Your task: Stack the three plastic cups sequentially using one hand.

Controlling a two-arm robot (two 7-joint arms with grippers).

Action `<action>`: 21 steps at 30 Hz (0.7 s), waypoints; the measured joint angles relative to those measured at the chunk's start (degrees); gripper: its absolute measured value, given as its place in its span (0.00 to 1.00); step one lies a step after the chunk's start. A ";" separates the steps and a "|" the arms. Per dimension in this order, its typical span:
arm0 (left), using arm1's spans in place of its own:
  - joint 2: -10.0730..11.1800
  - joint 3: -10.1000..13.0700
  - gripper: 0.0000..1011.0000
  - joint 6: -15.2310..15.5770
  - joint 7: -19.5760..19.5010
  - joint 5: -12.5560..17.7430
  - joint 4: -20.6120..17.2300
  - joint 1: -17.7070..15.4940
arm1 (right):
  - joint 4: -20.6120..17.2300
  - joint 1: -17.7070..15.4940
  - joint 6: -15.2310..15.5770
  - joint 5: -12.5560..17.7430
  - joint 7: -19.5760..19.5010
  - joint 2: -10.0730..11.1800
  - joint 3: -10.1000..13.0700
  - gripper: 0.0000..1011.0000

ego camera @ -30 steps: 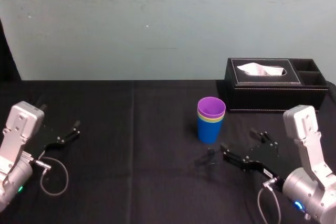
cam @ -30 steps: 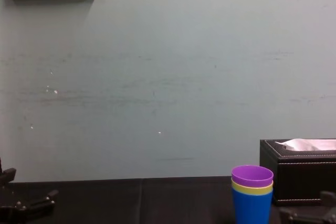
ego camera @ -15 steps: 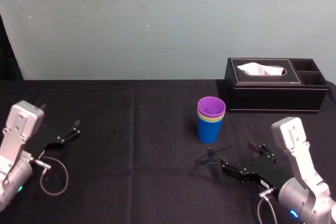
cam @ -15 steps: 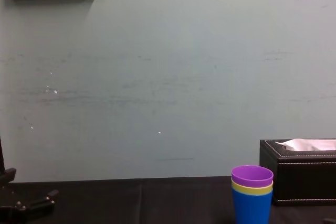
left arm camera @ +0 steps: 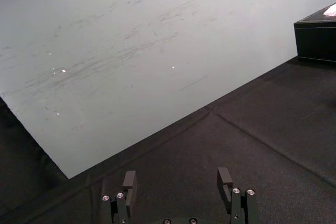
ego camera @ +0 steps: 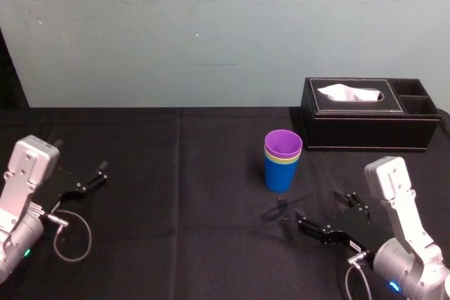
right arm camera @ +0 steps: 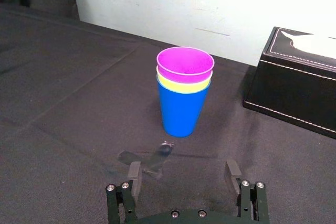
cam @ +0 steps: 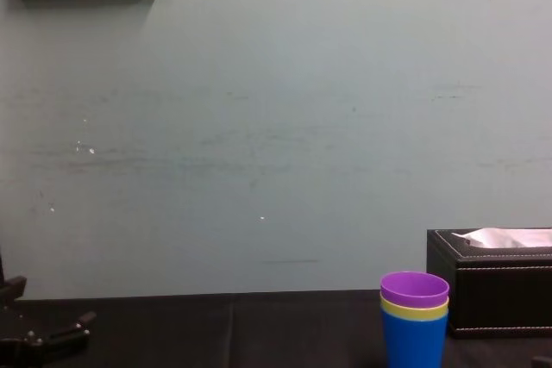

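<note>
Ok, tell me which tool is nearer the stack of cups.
Right. The right tool sits open just in front of the cup stack, slightly to its right; the left tool rests open far off to the stack's left.

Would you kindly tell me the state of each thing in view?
blue cup: upright, bottom of stack.
yellow-green cup: nested inside the blue cup.
purple cup: nested topmost, upright.
tissue box: tissue poking out on top.
right gripper: open, empty, short of the stack.
left gripper: open, empty, parked at left.

cups nested (one stack) on table | tissue box behind them, rightward
</note>
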 joint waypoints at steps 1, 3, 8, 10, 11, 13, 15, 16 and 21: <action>0.00 0.00 0.99 0.00 0.00 0.00 0.00 0.00 | -0.01 -0.01 -0.01 0.00 0.00 0.01 0.01 0.99; 0.00 0.00 0.99 0.00 0.00 0.00 0.00 0.00 | -0.03 -0.01 -0.02 0.01 -0.01 0.01 0.02 0.99; 0.00 0.00 0.99 0.00 0.00 0.00 0.00 0.00 | -0.06 -0.04 -0.05 0.04 -0.03 0.03 0.05 0.99; 0.00 0.00 0.99 0.00 0.00 0.00 0.00 0.00 | -0.07 -0.05 -0.05 0.04 -0.04 0.03 0.05 0.99; 0.00 0.00 0.99 0.00 0.00 0.00 0.00 0.00 | -0.08 -0.06 -0.06 0.05 -0.05 0.03 0.05 0.99; 0.00 0.00 0.99 0.00 0.00 0.00 0.00 0.00 | -0.08 -0.07 -0.06 0.06 -0.05 0.03 0.05 0.99; 0.00 0.00 0.99 0.00 0.00 0.00 0.00 0.00 | -0.09 -0.07 -0.06 0.07 -0.06 0.03 0.05 0.99; 0.00 0.00 0.99 0.00 0.00 0.00 0.00 0.00 | -0.09 -0.08 -0.06 0.08 -0.07 0.03 0.05 0.99; 0.00 0.00 0.99 0.00 0.00 0.00 0.00 0.00 | -0.13 -0.08 -0.06 0.08 -0.08 0.03 0.05 0.99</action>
